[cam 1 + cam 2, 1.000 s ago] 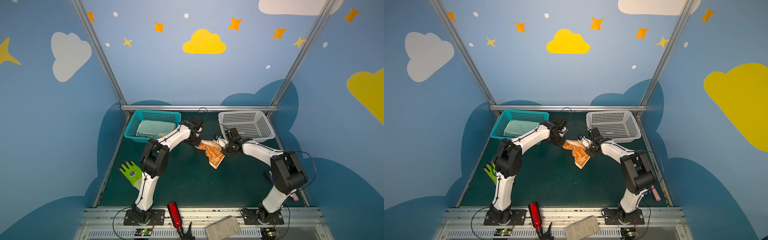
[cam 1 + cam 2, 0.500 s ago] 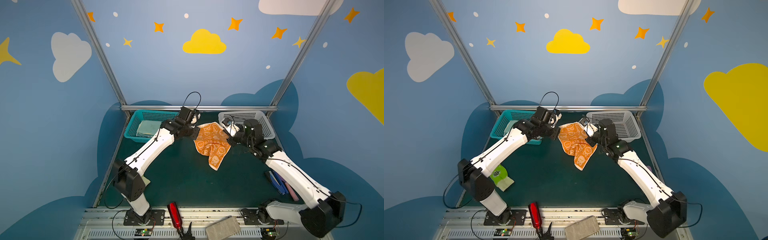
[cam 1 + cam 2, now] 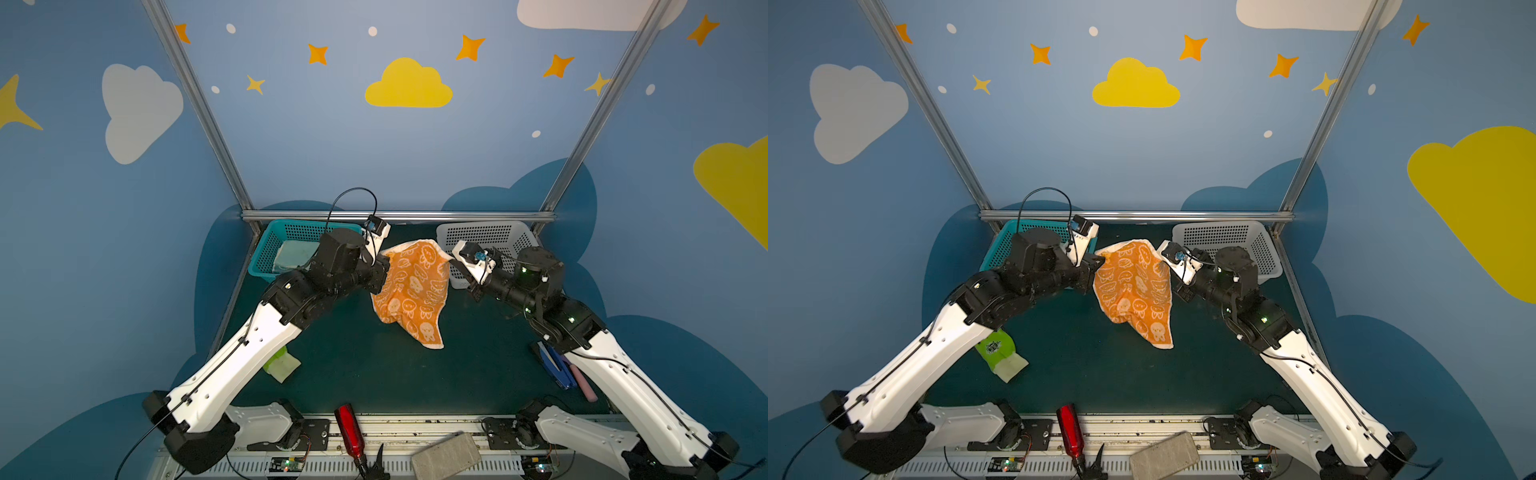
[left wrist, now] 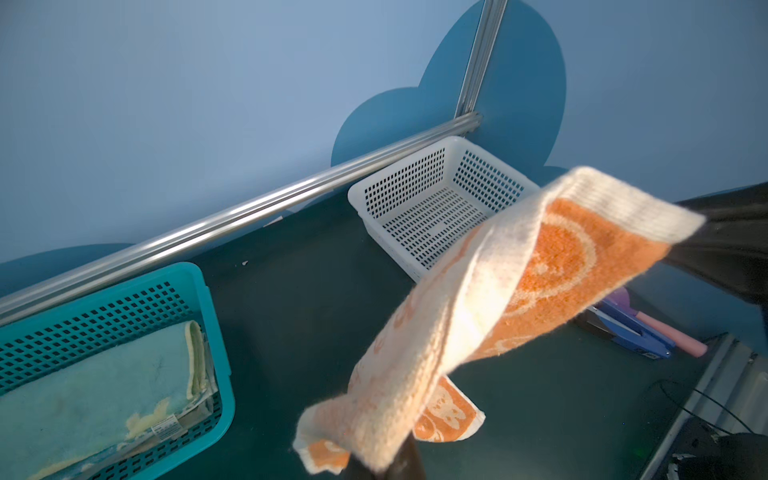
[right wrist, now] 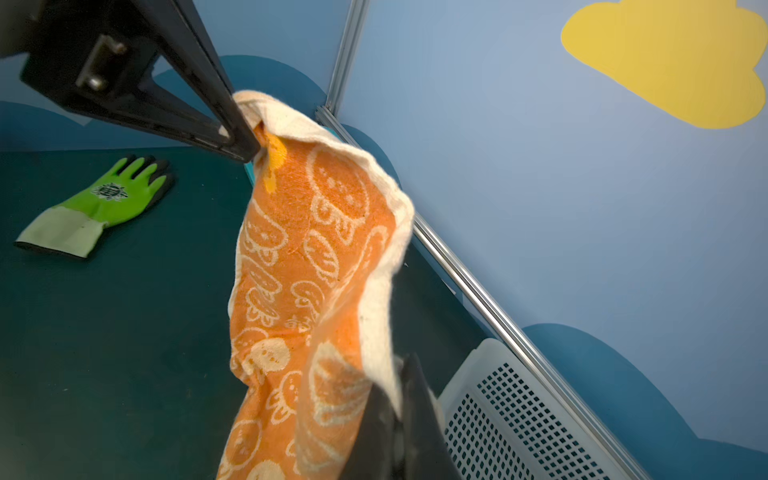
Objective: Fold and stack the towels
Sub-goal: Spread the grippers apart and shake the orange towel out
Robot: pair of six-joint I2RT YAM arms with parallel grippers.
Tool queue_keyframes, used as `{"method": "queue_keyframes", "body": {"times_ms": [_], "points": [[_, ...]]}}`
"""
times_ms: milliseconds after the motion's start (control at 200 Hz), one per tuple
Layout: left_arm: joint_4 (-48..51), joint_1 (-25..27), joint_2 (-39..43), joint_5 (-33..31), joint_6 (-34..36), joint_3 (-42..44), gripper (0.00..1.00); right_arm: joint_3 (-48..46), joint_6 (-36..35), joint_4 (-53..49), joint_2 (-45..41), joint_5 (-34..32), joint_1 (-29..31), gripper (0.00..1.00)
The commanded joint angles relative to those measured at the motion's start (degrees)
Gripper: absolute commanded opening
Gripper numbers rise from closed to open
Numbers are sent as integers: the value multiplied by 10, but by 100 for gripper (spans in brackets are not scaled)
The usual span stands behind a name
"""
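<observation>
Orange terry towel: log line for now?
orange rabbit-print terry towel: held up, hanging | left gripper: shut on corner | right gripper: shut on opposite corner

Your held towel (image 3: 411, 291) hangs mid-table between left gripper (image 3: 385, 266) and right gripper (image 3: 451, 258) — behind, left basket (image 3: 266, 253) holds a folded towel (image 3: 293, 257), right basket (image 3: 478, 233) sits opposite; glove (image 3: 998, 353) lies front-left.

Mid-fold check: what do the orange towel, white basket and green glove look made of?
Orange towel: likely cotton terry, matte; fuzzy looped pile, limp drape.
White basket: probably moulded plastic, smooth with slight sheen; rigid gridded walls.
Green glove: seems knit fabric, dark coated fingertips, possibly rubber; pale cuff.
</observation>
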State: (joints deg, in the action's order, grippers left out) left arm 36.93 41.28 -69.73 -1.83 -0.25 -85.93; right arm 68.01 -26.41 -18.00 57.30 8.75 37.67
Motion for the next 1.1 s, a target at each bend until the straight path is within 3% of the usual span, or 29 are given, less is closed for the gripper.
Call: {"method": "queue_keyframes", "body": {"times_ms": [0,421,731,1091], "points": [[-2,15,42,-15,3,16,4,26,-3,-25,-27,24,16,0],[6,43,159,12,-45,45,4,59,33,-56,-83,80,48,0],[-27,42,164,4,-26,27,4,99,22,-56,-62,42,50,0],[-53,42,204,44,-38,26,4,122,36,-46,-61,106,51,0]]}}
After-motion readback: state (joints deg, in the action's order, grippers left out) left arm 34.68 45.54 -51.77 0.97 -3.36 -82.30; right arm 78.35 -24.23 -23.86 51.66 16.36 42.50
